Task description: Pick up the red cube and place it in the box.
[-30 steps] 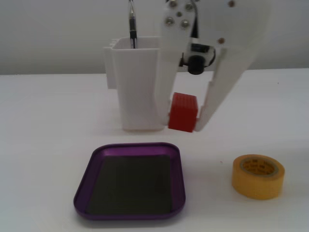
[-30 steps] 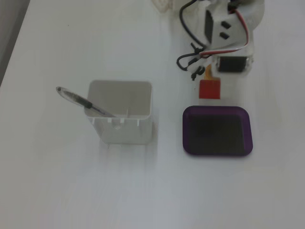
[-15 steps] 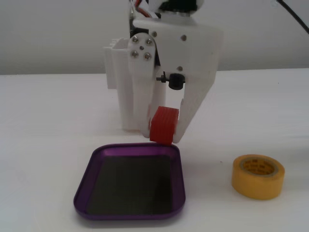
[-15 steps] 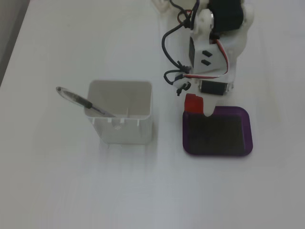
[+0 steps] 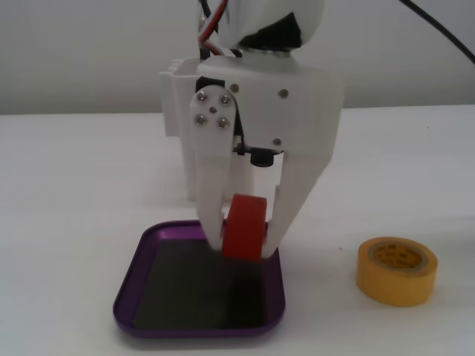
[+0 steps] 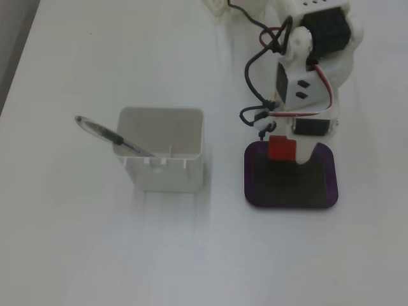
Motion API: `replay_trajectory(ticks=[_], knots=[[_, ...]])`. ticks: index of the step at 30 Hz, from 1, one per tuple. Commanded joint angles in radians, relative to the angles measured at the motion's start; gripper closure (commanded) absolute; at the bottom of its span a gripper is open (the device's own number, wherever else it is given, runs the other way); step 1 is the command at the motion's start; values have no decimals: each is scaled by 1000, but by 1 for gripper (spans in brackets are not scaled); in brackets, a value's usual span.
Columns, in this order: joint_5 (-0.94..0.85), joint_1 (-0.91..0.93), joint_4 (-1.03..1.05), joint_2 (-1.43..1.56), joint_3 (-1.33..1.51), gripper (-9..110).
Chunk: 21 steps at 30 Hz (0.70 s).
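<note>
Holding red cube [image 5: 244,227] pinched between both white fingers, gripper [image 5: 246,245] narrowed to block's width. Cube at centre frame, over upper right of purple box [image 5: 129,293]. Looks light, rigid, smooth-sided; flat opposite faces suit squeeze, slip possible if loosened early.

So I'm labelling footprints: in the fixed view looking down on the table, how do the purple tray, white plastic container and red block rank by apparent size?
1. The shallow purple metallic tray and the tall white plastic container look close in size; the container's height makes ranking unsure.
2. The small red block, held in the pincer, is clearly smallest.
</note>
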Motion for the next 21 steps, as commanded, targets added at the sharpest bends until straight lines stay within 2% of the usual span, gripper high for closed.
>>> replay_trajectory(ticks=[1, 16, 21], knots=[[-3, -2, 8, -20, -118, 102], [-3, -5, 192, -141, -377, 101], [-3, -9, 275, -137, -379, 87]])
